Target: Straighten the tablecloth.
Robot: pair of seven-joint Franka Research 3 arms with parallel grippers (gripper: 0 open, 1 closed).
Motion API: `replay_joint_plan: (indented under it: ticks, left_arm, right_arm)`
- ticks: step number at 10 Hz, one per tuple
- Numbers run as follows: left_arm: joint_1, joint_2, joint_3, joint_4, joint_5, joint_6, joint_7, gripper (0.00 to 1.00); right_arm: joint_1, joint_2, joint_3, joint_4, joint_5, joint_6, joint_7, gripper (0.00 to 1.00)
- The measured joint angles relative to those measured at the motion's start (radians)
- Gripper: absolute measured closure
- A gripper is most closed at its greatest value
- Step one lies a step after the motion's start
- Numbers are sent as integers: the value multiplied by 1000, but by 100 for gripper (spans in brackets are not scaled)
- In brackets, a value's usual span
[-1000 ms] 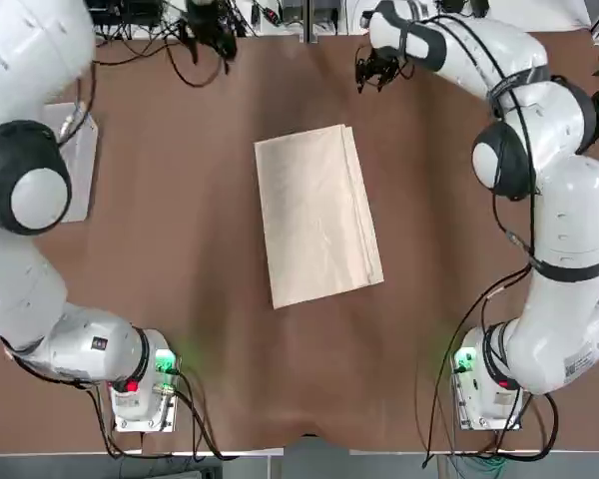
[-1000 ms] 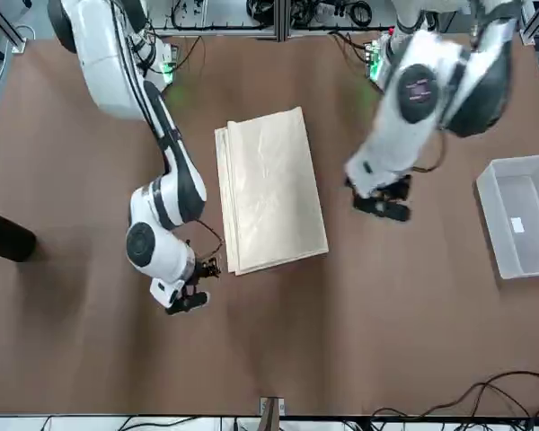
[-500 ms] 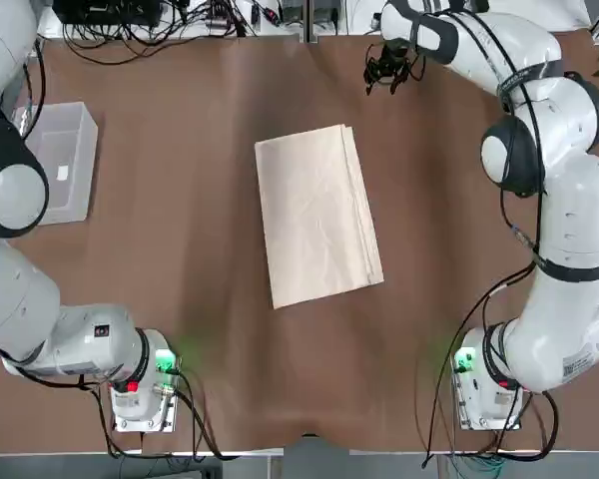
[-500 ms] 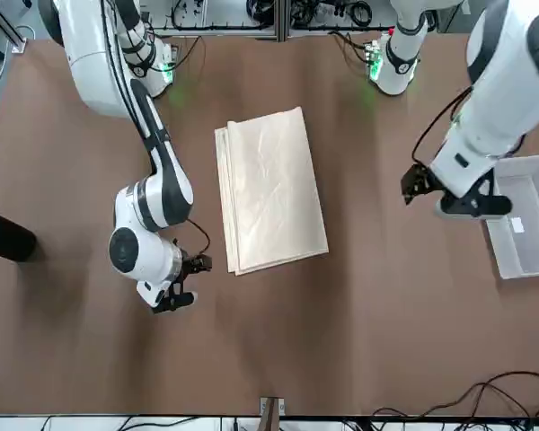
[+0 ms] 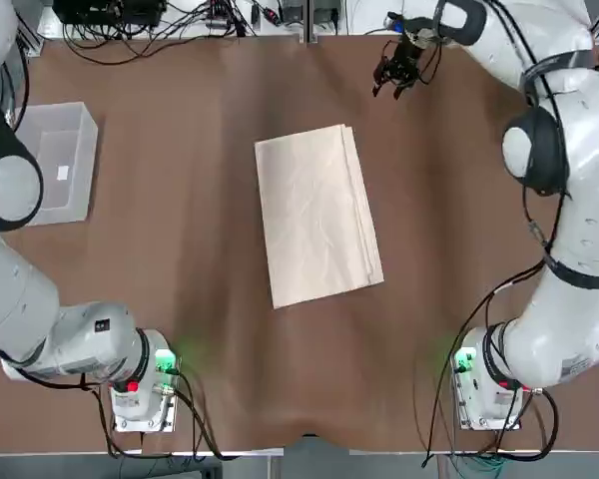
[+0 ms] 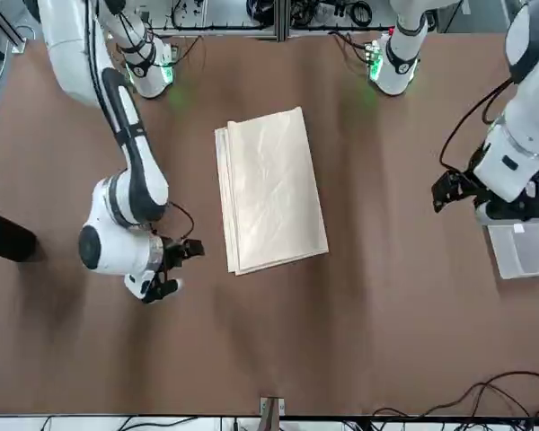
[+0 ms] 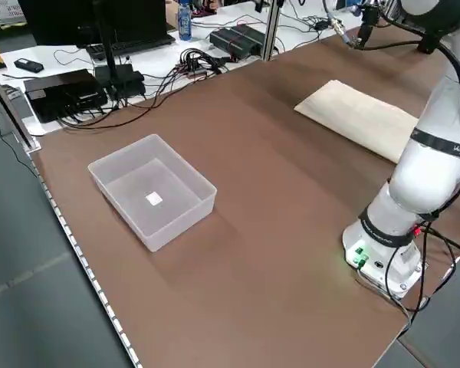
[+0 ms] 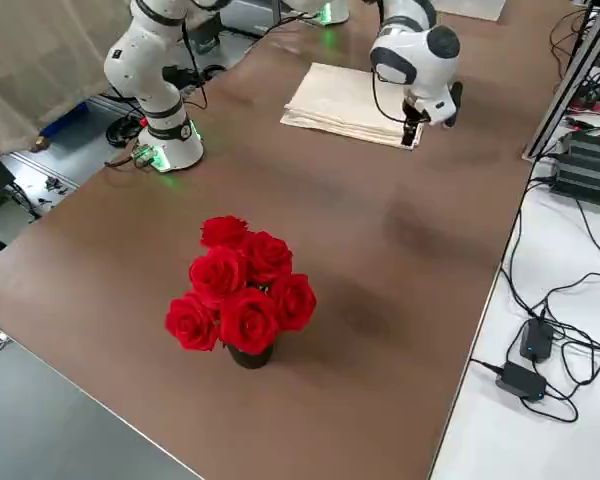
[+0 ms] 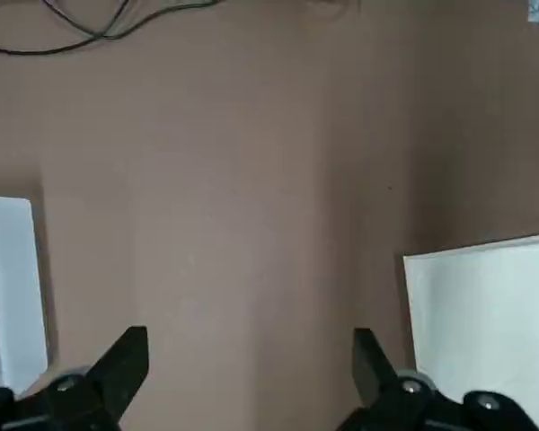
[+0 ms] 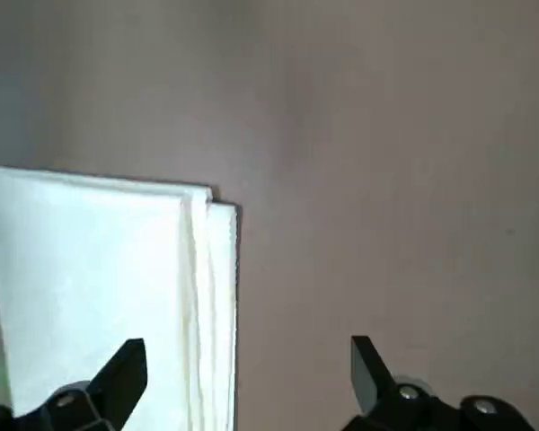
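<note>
Your tablecloth lies folded in layers at mid-table on the brown table covering, touched by neither arm. Your right gripper hangs at its far right corner, fingers spread and empty. Your left gripper hovers far left by the clear bin, also released.

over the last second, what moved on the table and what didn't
Both arms swung outward, away from the tablecloth. In the front view the left end effector went from beside the cloth out to the clear bin; the right end effector drifted away from the cloth's corner. Both are open and empty. The cloth stayed folded in the same spot, as did the bin.
</note>
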Motion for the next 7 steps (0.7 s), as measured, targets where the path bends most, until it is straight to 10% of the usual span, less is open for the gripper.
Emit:
replay_joint_plan:
  ticks: [3,7]
  left_arm:
    - [-166,-49,229,8,-68,-6,94,0]
    - [-191,-122,287,-14,-82,-84,155,0]
  right_arm:
    - [1,-24,11,-124,121,43,-149,0]
    - [1,-31,56,-366,371,220,-418,0]
